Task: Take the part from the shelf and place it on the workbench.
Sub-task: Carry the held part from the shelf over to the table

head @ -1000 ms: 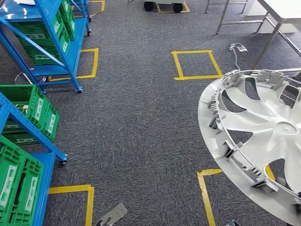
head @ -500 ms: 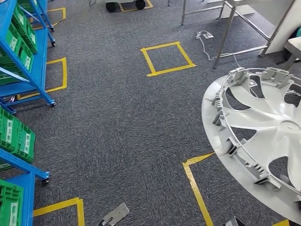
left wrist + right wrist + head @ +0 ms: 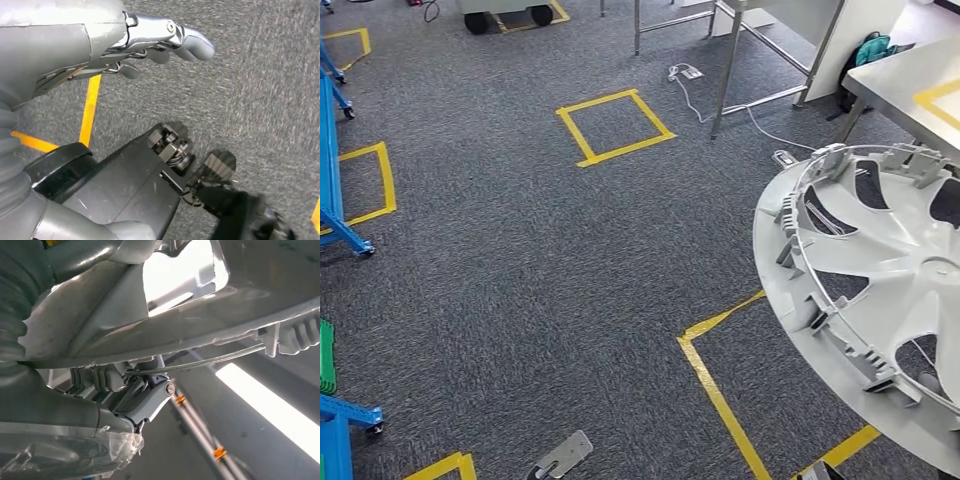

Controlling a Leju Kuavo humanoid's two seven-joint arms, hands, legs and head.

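wheel cover (image 3: 882, 290) gripped by right fingers (image 3: 151, 400), left fingers (image 3: 181, 42) apart, table legs (image 3: 727, 65) ahead

camera: whole head view has swung right, a turn of the robot, not a move of things | blue shelving (image 3: 333, 200): slid to far-left edge, green bins nearly gone | white workbench (image 3: 901, 85): newly in view, far right | yellow floor square (image 3: 614, 127): shifted left | wheel cover (image 3: 878, 290): same place in frame
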